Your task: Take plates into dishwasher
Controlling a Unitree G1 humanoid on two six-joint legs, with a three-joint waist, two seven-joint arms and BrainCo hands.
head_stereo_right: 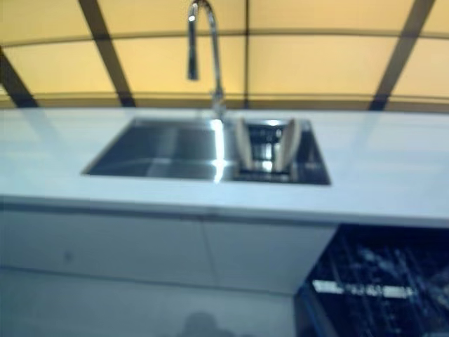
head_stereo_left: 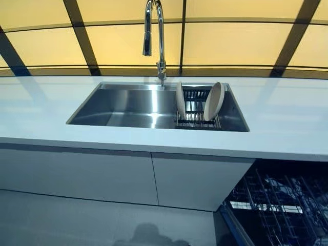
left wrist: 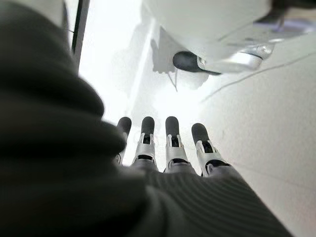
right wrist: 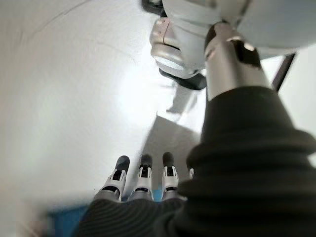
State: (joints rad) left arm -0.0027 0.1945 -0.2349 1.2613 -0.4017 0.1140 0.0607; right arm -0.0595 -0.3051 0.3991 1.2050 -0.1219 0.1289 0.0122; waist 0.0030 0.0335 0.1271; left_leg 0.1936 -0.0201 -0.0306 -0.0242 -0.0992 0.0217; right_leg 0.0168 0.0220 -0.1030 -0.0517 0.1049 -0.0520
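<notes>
A white counter is carrying a steel sink, where two plates are standing on edge in a wire rack at the basin's right end. An open dishwasher is showing under the counter's right end. The left hand and right hand are hanging empty, fingers straight.

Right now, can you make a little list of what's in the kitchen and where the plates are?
plates: two, on edge in the dish rack; left plate, right plate
rack: in the right part of the sink
faucet: behind the sink
dishwasher: open, lower right
left hand: open, empty
right hand: open, empty
</notes>
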